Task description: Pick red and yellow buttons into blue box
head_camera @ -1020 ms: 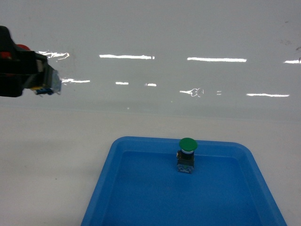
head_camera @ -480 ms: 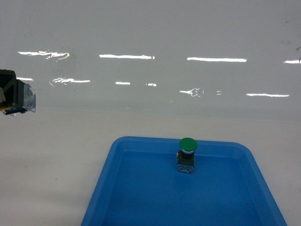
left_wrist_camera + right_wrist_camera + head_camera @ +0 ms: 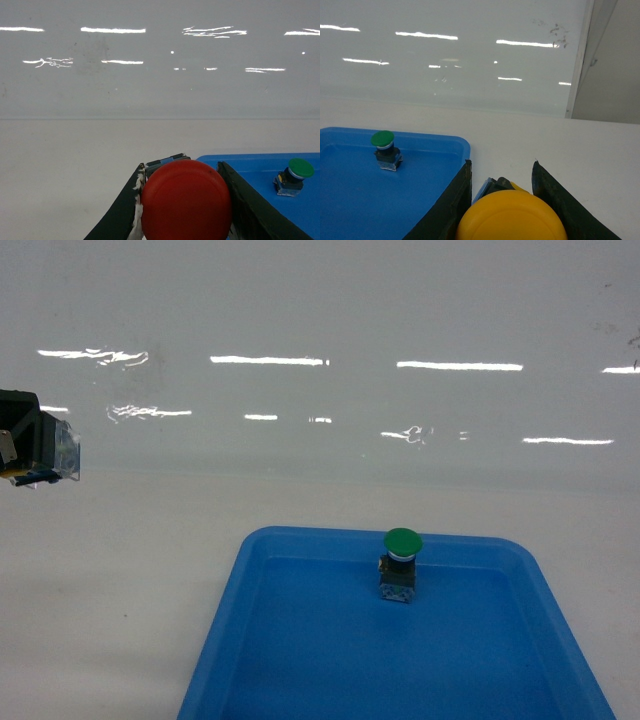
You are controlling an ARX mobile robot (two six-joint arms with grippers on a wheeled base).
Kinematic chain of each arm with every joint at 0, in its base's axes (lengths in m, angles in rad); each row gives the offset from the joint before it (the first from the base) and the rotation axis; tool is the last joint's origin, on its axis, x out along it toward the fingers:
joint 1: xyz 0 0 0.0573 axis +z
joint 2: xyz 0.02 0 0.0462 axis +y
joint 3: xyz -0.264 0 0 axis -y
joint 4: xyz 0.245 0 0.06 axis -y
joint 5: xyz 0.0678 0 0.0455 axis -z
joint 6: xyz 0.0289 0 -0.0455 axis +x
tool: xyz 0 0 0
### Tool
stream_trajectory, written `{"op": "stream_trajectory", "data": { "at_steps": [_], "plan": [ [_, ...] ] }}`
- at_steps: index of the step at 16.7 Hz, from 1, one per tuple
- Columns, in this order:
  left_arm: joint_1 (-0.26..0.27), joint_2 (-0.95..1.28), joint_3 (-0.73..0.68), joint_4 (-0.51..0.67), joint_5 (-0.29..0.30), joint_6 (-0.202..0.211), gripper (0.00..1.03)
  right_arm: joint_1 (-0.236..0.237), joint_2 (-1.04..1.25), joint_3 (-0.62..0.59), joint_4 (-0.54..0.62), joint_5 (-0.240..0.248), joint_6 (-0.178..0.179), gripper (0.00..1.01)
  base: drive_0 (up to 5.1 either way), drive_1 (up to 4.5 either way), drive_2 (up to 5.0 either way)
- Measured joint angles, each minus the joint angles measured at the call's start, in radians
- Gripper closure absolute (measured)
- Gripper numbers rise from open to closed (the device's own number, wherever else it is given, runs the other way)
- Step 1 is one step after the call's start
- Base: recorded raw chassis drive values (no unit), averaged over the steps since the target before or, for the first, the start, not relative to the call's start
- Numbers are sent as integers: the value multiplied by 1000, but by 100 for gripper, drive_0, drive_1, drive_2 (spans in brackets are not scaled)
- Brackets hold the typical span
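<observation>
Glossy white wall is reflecting rows of ceiling lights. White tabletop is meeting it along a straight edge. Grey panel is standing at right.

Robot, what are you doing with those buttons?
Each arm is holding one button. The left gripper has the red button between its fingers, and the right gripper has the yellow button the same way. A green button stands upright in the shallow blue tray on the white table. Nothing else is in the tray, so neither button has been dropped in yet.
</observation>
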Motion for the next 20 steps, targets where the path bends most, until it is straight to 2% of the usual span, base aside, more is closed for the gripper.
{"op": "stream_trajectory", "data": {
  "at_steps": [9, 20],
  "plan": [
    [2, 0, 0, -1, -6, 0, 69, 0, 0, 0, -1, 0, 0, 69, -8, -422, 394],
    [1, -2, -2, -2, -5, 0, 70, 0, 0, 0, -1, -4, 0, 69, 479, -354, -128]
  ]
}}
